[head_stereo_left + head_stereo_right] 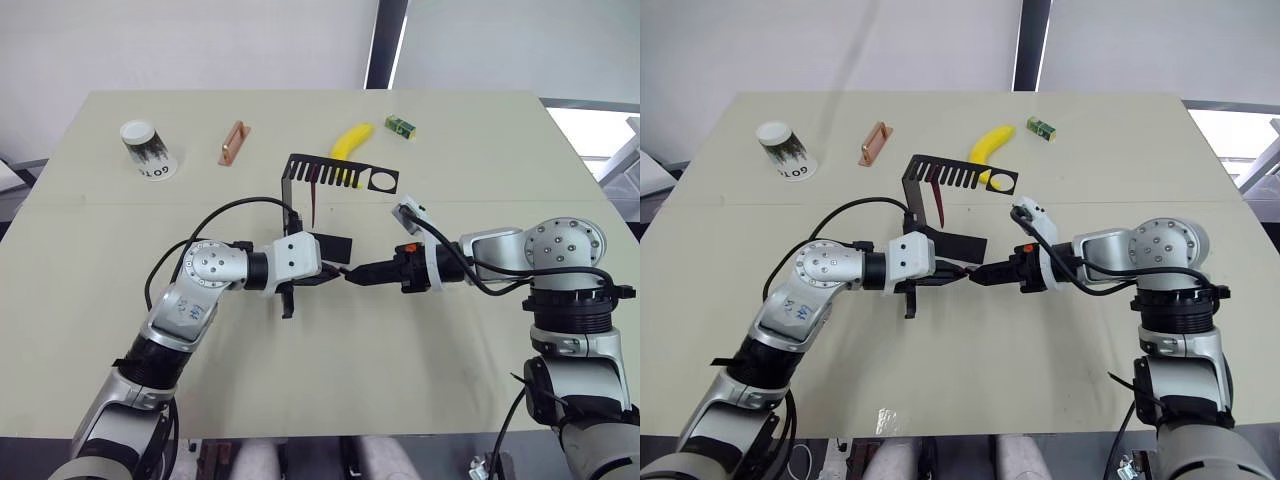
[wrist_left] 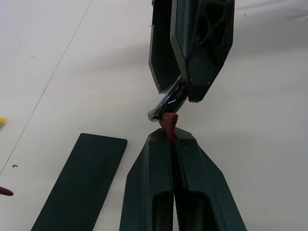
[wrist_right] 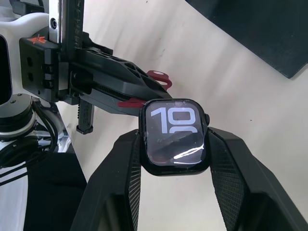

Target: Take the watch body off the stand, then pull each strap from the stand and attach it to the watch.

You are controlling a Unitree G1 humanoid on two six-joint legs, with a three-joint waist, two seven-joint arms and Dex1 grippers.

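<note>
Over the table's middle, my right gripper [image 3: 175, 144] is shut on the watch body [image 3: 175, 136], one finger on each side and the lit face in view. My left gripper [image 2: 169, 137] is shut on a dark red strap [image 2: 168, 123]; the strap pokes out on both sides of the fingers, its tip touching the edge of the watch body [image 2: 166, 103]. The two grippers meet tip to tip [image 1: 347, 273]. Behind them stands the black stand [image 1: 340, 178], and a second strap [image 1: 315, 197] hangs from its comb arm.
The stand's flat black base [image 1: 332, 246] lies just behind my left gripper. Along the far side of the table sit a paper cup [image 1: 150, 150], a copper bar [image 1: 233, 143], a banana [image 1: 351, 140] and a small green box [image 1: 401, 126].
</note>
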